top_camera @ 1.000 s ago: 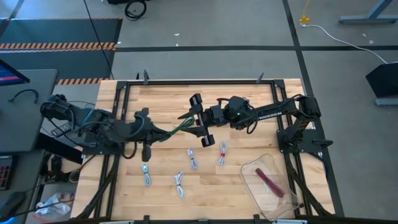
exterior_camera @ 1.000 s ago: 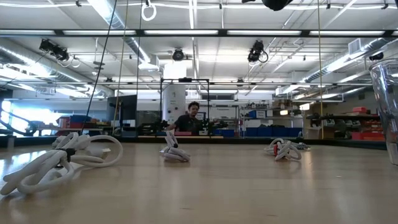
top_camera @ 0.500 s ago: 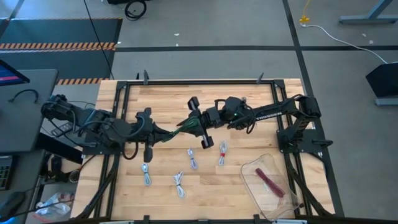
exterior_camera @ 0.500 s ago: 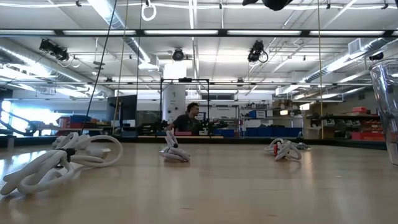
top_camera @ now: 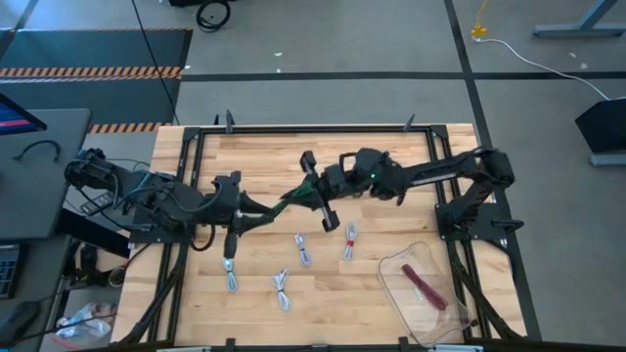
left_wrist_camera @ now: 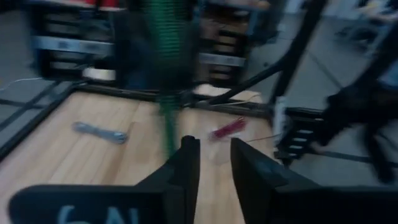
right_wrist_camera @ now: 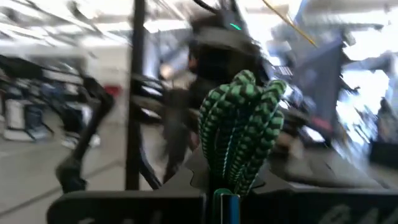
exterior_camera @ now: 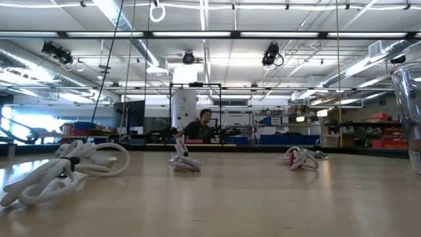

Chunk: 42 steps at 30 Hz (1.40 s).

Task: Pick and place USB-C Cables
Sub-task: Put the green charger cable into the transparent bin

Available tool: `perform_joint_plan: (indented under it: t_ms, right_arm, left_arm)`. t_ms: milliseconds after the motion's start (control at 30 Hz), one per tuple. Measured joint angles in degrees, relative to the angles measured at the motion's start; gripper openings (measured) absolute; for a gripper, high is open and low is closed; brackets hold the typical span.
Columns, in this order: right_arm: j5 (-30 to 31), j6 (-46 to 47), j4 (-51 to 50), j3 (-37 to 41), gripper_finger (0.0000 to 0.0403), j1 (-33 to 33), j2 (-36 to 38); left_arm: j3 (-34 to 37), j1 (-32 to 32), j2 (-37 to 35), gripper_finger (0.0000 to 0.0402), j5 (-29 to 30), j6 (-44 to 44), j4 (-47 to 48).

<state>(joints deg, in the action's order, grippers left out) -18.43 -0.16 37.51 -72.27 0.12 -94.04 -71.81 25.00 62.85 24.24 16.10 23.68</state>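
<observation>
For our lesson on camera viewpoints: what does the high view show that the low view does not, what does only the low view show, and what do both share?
Only the high view shows both arms: the left hand and right hand with the green cable stretched between them, and the clear tray's purple cable. Only the low view shows the room behind, with a person seated there. Both show the wooden table and grey cable bundles, including the red-tied one.
</observation>
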Motion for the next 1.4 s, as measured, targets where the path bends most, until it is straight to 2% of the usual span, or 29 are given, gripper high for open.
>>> perform_joint_plan:
  t_ms: [167, 300, 467, 567, 700, 833, 1133, 1400]
  right_arm:
    - [7.11, 1.14, -22.48, 0.0, 0.0019, -1.0, 10.09]
    - [14.88, 7.55, -45.71, 0.0, 0.0019, -0.38, 19.6]
    - [23.1, 22.75, -71.09, -0.02, 0.0019, 5.16, 28.82]
    - [25.27, 35.29, -83.68, -0.02, 0.0019, 10.53, 32.0]
    - [26.27, 52.63, -96.1, -0.02, 0.0019, 18.91, 32.49]
    - [23.93, 64.92, -100.71, 0.0, 0.0019, 26.44, 30.27]
    - [14.3, 85.9, -99.23, 0.0, 0.0019, 38.58, 22.61]
    - [12.66, 97.11, -93.45, 0.0, 0.0019, 46.51, 15.75]
  left_arm:
    - [0.0, 0.03, 0.0, 0.0126, -6.51, -1.53, -3.55]
    - [0.0, 0.03, 0.0, 0.0129, -6.74, -1.54, -3.1]
    - [0.0, -0.1, 0.0, 0.013, -6.46, -1.77, -2.97]
    - [0.0, -0.1, 0.0, 0.013, -6.39, -1.77, -2.77]
    - [0.0, -0.1, 0.0, 0.013, -6.3, -1.77, -2.77]
    - [0.0, -0.1, 0.0, 0.013, -6.28, -1.79, -2.75]
    - [0.0, -0.1, 0.0, 0.013, -5.87, -1.78, -2.32]
    - [0.0, -0.08, 0.0, 0.013, -5.87, -1.75, -1.07]
